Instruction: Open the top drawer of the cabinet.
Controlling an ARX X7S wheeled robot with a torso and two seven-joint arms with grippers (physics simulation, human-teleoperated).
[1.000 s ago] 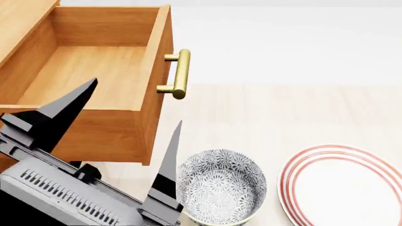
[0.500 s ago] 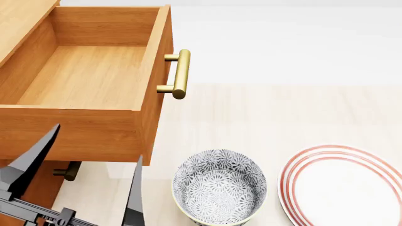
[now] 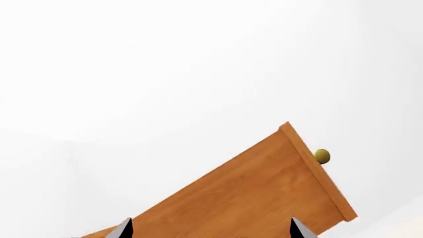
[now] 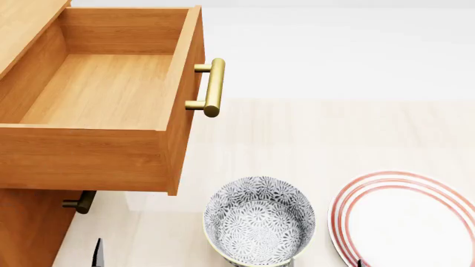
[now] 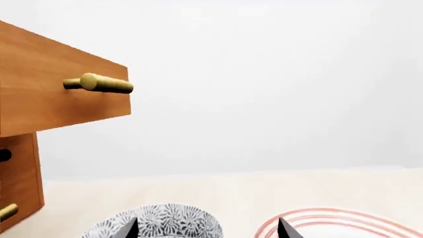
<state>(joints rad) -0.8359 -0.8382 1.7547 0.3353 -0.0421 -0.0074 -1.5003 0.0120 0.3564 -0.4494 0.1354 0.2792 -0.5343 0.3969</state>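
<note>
The top drawer [image 4: 104,89] of the orange-brown cabinet [image 4: 26,225] stands pulled far out, its plain wood inside bare. Its brass bar handle [image 4: 213,87] juts from the front, free of both grippers. In the head view only a dark fingertip [image 4: 97,253] of my left arm shows, low beside the cabinet. In the left wrist view my left gripper [image 3: 210,230] is open, facing the drawer's side wall [image 3: 251,193] with the handle end [image 3: 322,156] beyond. My right gripper [image 5: 208,230] is open and holds nothing, well below the handle [image 5: 99,83].
A grey-patterned bowl [image 4: 260,222] sits on the pale floor right of the cabinet, with a red-ringed white plate [image 4: 408,219] further right. A lower drawer's handle [image 4: 80,203] shows under the open drawer. The right wrist view shows the bowl [image 5: 158,223] and plate [image 5: 330,223] near the fingertips.
My left arm has drawn back and down, almost out of the head view. The drawer, bowl and plate have stayed where they were.
</note>
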